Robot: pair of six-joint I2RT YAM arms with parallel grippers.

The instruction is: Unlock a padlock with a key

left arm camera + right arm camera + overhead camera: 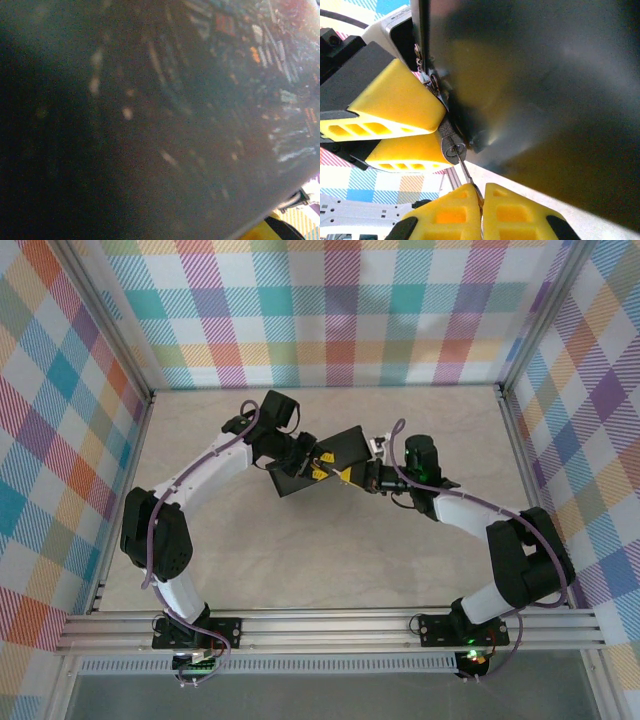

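Observation:
A small silvery padlock (449, 142) hangs at the edge of the dark tin box (545, 75), held above the table's middle. My left gripper (312, 468) is shut on the padlock, with a yellow finger (395, 102) on either side of its body. From below, my right gripper (481, 194) is shut on the key (466, 172). The thin blade runs up and its tip sits in the padlock's keyhole. In the top view my right gripper (352, 477) meets the left one at the tin (348, 445). The tin's swirl-printed face (240, 75) lies blurred against the left wrist camera.
The pale tabletop (320, 560) stretches around the arms inside plaid walls (330, 310). An aluminium rail (330, 630) runs along the near edge, where both arm bases are bolted. Both arms are bent inward towards the middle.

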